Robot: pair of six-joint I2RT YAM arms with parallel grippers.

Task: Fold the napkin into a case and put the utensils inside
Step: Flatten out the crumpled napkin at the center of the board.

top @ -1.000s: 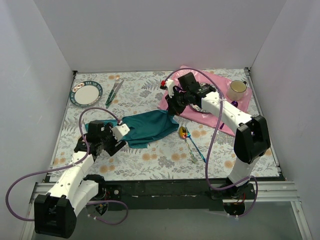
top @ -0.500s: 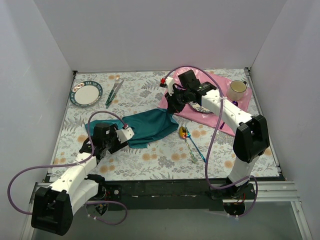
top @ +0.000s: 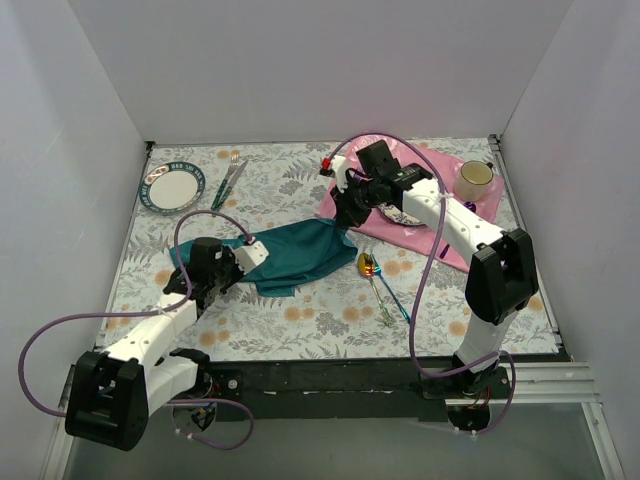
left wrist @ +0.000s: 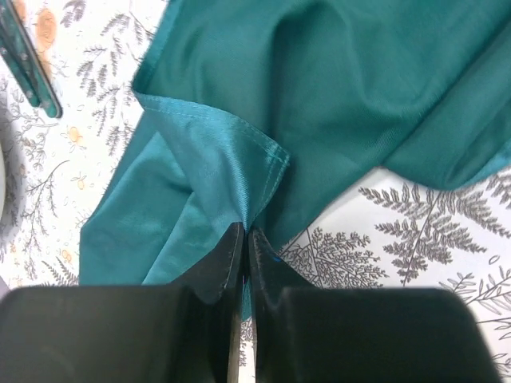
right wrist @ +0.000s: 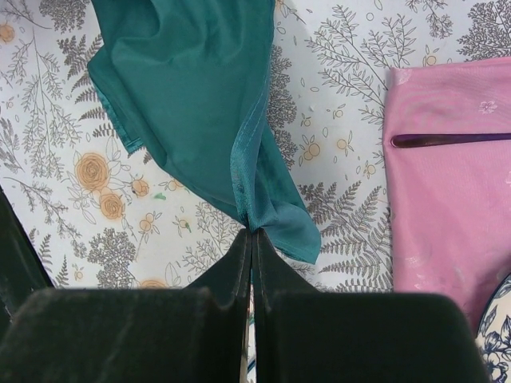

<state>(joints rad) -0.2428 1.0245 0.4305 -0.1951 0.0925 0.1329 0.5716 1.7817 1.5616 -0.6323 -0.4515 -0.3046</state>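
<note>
The dark teal napkin (top: 295, 255) lies crumpled in the middle of the table, stretched between both arms. My left gripper (top: 243, 262) is shut on the napkin (left wrist: 335, 104) at its left edge, with a fold of hem pinched between the black fingers (left wrist: 219, 263). My right gripper (top: 347, 222) is shut on the napkin (right wrist: 200, 88) at its far right corner, the cloth bunching where it enters the black fingers (right wrist: 275, 263). The two iridescent utensils (top: 383, 287) lie side by side on the tablecloth to the right of the napkin, untouched. No case has been formed.
A pink placemat (top: 470, 215) at the back right carries a plate, a mug (top: 474, 180) and a purple utensil (right wrist: 447, 140). A patterned plate (top: 171, 187) and green-handled fork and knife (top: 228, 185) lie at the back left. White walls enclose the table.
The left arm moved forward and to the right to the napkin's left edge and its jaws closed on the cloth. The right gripper stayed shut on its corner.
</note>
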